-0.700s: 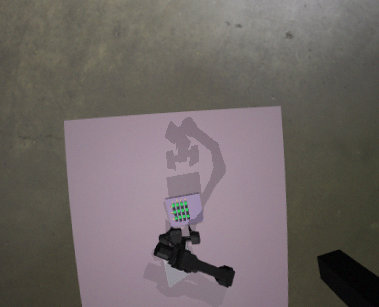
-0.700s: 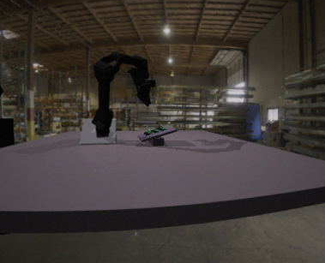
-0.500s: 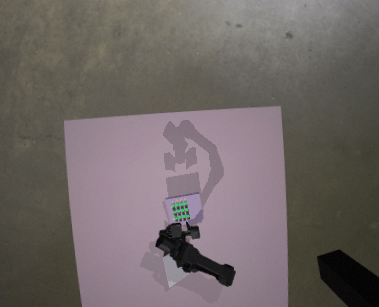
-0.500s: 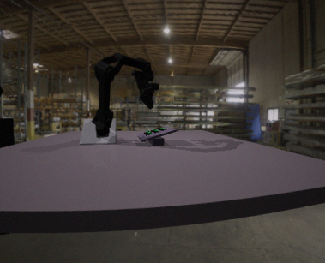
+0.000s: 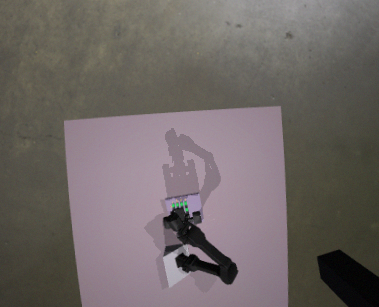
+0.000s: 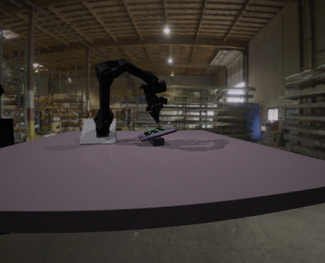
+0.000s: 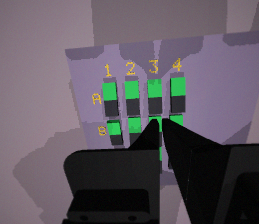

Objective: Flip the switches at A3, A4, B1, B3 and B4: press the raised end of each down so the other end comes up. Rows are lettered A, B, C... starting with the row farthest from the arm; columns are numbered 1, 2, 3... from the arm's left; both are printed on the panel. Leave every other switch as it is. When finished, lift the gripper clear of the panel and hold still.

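Wrist view: the end effector (image 7: 159, 131), fingers pinched shut on nothing, hovers at centre frame over row B near column 3 of the tilted switch panel (image 7: 209, 90), switches running lengthwise up the frame.

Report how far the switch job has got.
Done: apparently nothing; A3 and A4 look just like A1 and A2, green end far. In hand: the gripper, shut and empty, points at row B near column 3. Left: seemingly all five flips, then lifting clear.

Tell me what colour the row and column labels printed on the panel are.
Yellow-orange, on the pale purple panel; clearest in the wrist view.
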{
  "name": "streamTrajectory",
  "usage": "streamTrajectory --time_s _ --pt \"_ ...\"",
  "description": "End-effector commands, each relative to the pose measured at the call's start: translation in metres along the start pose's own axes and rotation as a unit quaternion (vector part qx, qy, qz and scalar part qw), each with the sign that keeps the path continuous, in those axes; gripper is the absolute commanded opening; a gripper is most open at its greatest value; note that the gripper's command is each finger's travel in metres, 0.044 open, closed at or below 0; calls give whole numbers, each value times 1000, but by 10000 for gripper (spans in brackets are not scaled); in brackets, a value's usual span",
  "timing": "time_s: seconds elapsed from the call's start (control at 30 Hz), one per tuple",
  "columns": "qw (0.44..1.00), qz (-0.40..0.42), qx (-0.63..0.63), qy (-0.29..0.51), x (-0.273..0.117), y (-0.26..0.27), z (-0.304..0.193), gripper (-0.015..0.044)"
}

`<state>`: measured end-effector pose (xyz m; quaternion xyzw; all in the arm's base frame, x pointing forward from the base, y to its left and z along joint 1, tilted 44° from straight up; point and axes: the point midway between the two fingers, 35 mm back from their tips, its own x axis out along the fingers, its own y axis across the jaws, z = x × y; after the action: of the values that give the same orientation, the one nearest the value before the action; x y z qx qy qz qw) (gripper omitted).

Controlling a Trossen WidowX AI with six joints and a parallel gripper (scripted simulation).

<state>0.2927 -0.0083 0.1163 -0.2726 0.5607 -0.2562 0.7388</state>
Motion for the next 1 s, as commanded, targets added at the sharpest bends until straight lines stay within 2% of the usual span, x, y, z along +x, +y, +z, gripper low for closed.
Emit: streamTrajectory --time_s 0.0,0.6,0.97 --pt "1000 0 -1 -6 8 -1 0 0" --pt "1000 -1 -1 -7 31 -1 0 0" --pt "1000 -1 -1 -7 32 -1 0 0"
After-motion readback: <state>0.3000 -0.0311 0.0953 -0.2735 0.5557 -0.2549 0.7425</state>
